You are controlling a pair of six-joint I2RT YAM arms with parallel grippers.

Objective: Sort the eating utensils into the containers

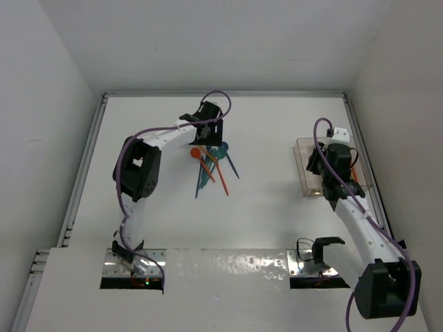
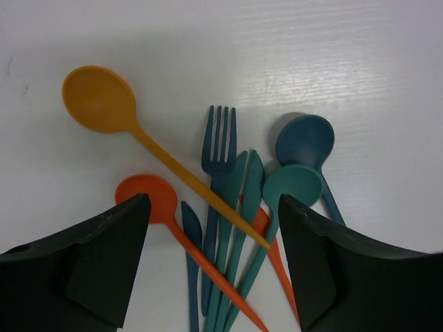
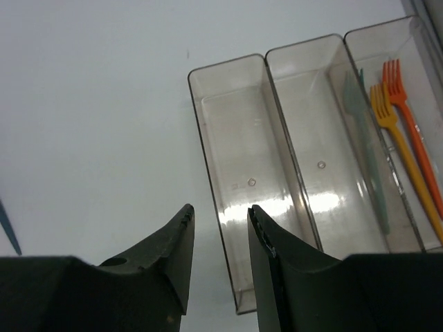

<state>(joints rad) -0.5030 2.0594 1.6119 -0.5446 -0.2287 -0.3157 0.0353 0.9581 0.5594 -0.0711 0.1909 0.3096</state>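
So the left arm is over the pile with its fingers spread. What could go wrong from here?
1. The pile is tangled: the yellow spoon has its handle across the blue fork and teal pieces, so the left gripper, open above them, may pinch two at once or drag neighbours.
2. Everything lies thin and flat on the table; a grip could slip off.
3. The bins are narrow; a tilted piece could land across a wall.

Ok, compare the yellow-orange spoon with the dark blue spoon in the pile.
The yellow-orange spoon has its bowl clear at the pile's edge; the dark blue spoon has its bowl partly covered by the teal spoon. The yellow-orange spoon's handle crosses over the blue fork in full view; the dark blue spoon's handle is largely in view too, out to the right of the pile. Both are slim, round-bowled spoons lying on the white table.
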